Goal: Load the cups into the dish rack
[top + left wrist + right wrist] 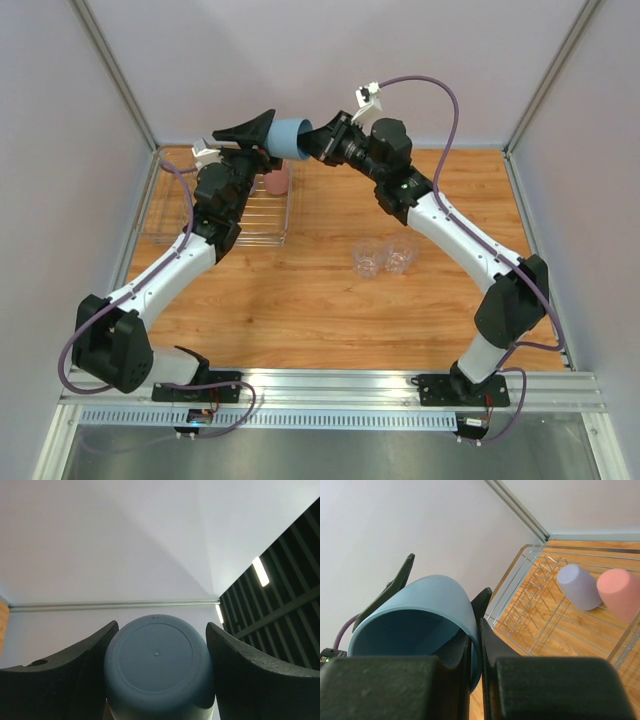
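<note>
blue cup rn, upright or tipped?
Tipped on its side in mid-air: blue cup lies horizontal, rim pinched by the right gripper, base toward the left gripper.

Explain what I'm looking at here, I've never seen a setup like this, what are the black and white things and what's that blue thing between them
These are two robot arms bolted to the near edge of a wooden table, each ending in a two-finger gripper. The wide picture comes from a fixed camera above and behind them. The other two come from small cameras on each wrist, so each shows its own fingers up close.

The blue thing is a blue cup, held sideways in the air. The right gripper pinches its rim, one finger inside and one outside. The left gripper has its fingers on either side of the cup's closed bottom; whether it grips yet is unclear. It looks like a hand-over.

On the table's left sits a clear dish rack with a lavender cup and a pink cup in it. Two clear tumblers stand on the bare wood.
</note>
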Available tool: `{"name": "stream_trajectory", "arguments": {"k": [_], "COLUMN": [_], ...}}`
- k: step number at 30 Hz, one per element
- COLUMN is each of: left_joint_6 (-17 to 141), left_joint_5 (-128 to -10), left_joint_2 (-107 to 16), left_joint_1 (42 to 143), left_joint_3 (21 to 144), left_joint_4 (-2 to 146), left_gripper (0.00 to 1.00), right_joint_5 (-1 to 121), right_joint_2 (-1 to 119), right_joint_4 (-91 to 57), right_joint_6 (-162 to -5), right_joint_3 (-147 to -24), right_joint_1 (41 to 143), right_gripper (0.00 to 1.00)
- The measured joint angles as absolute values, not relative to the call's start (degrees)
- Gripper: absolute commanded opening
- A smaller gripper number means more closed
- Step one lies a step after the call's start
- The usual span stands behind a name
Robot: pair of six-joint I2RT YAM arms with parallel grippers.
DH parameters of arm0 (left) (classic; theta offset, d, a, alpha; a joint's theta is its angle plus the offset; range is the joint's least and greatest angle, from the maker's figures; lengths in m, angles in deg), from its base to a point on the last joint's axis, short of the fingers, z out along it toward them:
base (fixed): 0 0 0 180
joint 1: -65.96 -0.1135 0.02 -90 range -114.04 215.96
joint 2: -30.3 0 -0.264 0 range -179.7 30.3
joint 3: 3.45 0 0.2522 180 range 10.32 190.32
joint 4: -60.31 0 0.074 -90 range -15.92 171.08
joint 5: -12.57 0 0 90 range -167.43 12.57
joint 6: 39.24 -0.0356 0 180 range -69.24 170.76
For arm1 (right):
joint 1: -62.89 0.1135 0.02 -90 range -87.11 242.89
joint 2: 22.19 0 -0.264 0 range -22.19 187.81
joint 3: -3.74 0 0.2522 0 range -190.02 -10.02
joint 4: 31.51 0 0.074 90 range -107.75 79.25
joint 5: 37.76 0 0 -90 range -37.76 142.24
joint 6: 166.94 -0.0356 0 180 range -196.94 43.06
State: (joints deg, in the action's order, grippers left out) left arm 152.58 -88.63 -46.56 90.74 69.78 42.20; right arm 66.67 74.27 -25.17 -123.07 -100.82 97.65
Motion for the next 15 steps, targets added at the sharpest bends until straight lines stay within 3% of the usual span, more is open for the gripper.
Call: {"name": "stream_trajectory", "arguments": {"k": [1, 3, 4, 5, 6, 10, 15], "left_joint_6": [152.69, 152.45, 152.32, 152.21, 151.99, 148.95, 142.46], "left_joint_5": [-88.91, -89.11, -89.11, -89.17, -89.31, -91.77, -93.28], "left_joint_2": [-46.98, -47.28, -47.35, -47.39, -47.39, -47.35, -46.19], "left_joint_1": [90.74, 90.76, 90.76, 90.76, 90.76, 90.69, 89.14], "left_joint_3": [69.78, 69.84, 69.86, 69.95, 69.97, 69.97, 69.97], "left_joint_4": [41.98, 41.72, 41.74, 41.74, 41.69, 41.5, 42.18], "left_gripper": [0.6, 0.51, 0.47, 0.42, 0.4, 0.36, 0.36], "right_joint_5": [66.46, 66.08, 65.91, 65.76, 65.73, 64.93, 61.6], "right_joint_2": [74.27, 74.3, 74.3, 74.3, 74.3, 74.36, 73.9], "right_joint_4": [-24.99, -24.69, -24.49, -24.45, -24.32, -18.94, -8.49], "right_joint_6": [-122.98, -122.96, -122.96, -122.94, -123.05, -121.96, -119.29], "right_joint_3": [-100.8, -100.8, -100.8, -100.82, -100.82, -102.02, -104.43], "right_joint_1": [97.63, 97.63, 97.63, 97.65, 97.65, 97.65, 97.3], "right_gripper": [0.0, 0.02, 0.09, 0.2, 0.23, 0.7, 0.77]}}
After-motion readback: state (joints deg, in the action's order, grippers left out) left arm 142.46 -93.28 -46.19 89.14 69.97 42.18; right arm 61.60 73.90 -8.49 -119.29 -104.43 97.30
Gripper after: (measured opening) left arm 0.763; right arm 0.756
